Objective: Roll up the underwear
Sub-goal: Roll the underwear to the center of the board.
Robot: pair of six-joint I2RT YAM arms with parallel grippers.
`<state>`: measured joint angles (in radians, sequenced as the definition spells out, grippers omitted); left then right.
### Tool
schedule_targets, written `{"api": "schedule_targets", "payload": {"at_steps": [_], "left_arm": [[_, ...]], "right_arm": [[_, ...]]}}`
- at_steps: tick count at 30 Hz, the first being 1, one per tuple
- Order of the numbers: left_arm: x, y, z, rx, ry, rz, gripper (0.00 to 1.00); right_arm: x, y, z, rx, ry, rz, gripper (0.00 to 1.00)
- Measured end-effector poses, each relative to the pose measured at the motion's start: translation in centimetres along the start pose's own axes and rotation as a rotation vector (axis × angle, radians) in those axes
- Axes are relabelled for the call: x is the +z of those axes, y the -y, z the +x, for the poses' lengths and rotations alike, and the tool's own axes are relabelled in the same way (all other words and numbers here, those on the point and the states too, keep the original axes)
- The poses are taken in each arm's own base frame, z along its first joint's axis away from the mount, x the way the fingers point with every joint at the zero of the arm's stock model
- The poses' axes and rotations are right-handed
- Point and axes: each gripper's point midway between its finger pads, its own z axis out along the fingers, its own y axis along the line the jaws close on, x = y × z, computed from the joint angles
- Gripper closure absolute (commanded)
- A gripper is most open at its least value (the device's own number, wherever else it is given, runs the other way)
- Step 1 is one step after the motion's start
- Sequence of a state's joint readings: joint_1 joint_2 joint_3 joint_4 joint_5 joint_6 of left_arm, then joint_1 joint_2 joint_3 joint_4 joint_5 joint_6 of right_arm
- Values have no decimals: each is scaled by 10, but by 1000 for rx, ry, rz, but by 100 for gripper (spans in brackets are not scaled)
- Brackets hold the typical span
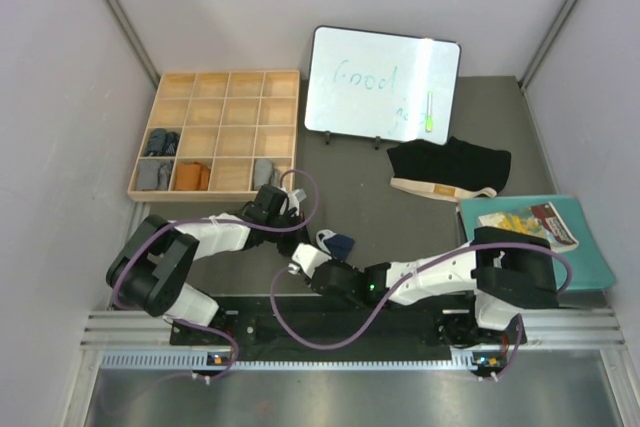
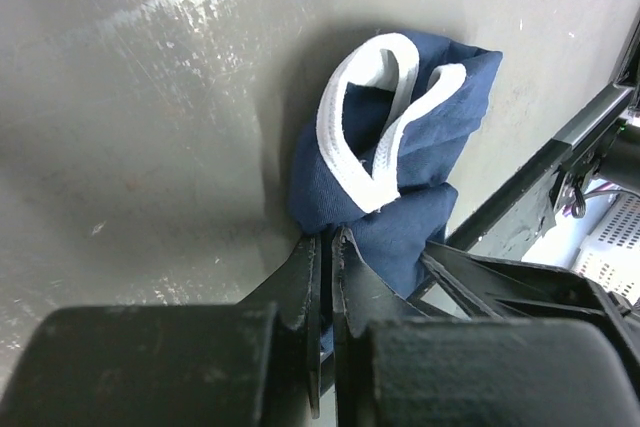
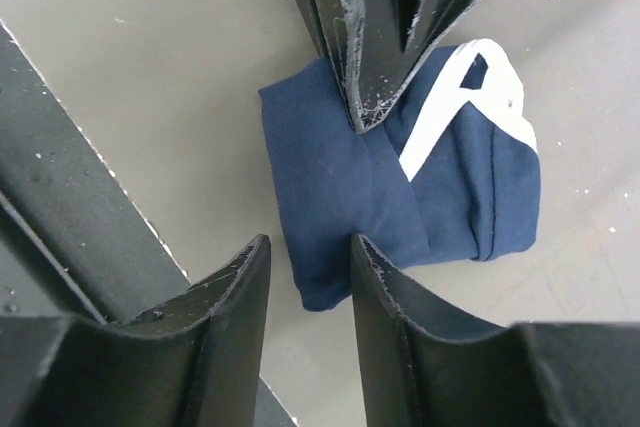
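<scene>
The navy briefs [image 3: 340, 187] lie in a thick folded bundle on the table [image 3: 150, 47], directly ahead of the right gripper [image 3: 308, 262], whose fingers stand a narrow gap apart at the bundle's corner. The left gripper [image 2: 327, 247] crowds in from the opposite side, fingers pressed together with their tips on the cloth. Whether a fold is caught between them cannot be told. Only the top view shows the black briefs [image 1: 450, 169] well beyond both grippers, a whiteboard [image 1: 380, 82] farther off, and a wooden tray [image 1: 213, 107] past the left gripper. The left wrist view shows the white trim [image 2: 350, 147] looping open.
</scene>
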<state>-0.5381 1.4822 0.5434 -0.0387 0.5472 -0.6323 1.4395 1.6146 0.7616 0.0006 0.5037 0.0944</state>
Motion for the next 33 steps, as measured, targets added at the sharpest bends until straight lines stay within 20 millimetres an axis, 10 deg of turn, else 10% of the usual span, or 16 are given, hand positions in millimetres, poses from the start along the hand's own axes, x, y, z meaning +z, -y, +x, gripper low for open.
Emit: {"api": "schedule_targets", "payload": {"at_steps": [10,19,33], "left_arm": [[0,0,1,5,-6,2,100],[-14,1,10,-40,30,-3,41],[-58,0,12,22,317,13,46]], "right_arm": [[14,-7,-2,-9,-11,6,100],[12,-14,-3,69,-36,-85,100],[-1,-18,-2,513,-105,-443,100]]}}
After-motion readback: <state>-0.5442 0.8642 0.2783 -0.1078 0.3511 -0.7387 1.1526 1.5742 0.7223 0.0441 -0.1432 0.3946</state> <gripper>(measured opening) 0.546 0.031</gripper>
